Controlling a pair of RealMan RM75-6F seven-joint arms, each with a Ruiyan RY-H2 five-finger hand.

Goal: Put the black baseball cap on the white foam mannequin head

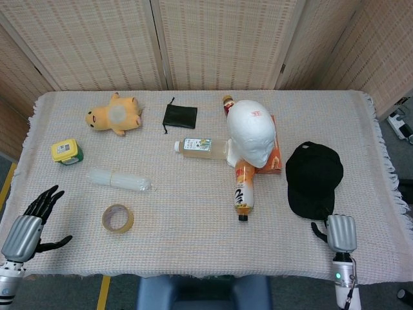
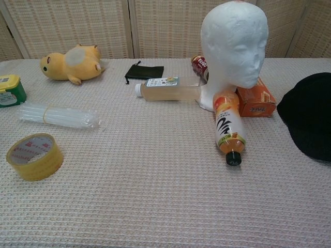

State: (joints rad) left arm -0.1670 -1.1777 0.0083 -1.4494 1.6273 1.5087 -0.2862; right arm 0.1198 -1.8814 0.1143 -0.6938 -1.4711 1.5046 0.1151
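Note:
The black baseball cap [image 1: 314,179] lies flat on the right of the table, its edge also showing at the right border of the chest view [image 2: 309,116]. The white foam mannequin head [image 1: 251,132] stands upright left of it, bare, facing the front edge [image 2: 235,44]. My right hand [image 1: 339,232] hovers at the front edge just below the cap's brim, holding nothing; its thumb sticks out sideways and its fingers are hidden under its back. My left hand [image 1: 29,223] is at the front left corner, fingers spread, holding nothing. Neither hand shows in the chest view.
An orange drink bottle [image 1: 243,187] lies in front of the mannequin, an orange box [image 1: 276,155] beside it, a pale bottle [image 1: 201,146] to its left. A tape roll [image 1: 117,218], plastic tubes [image 1: 119,179], green tin [image 1: 66,151], yellow plush [image 1: 114,114] and black pouch [image 1: 179,115] lie further left.

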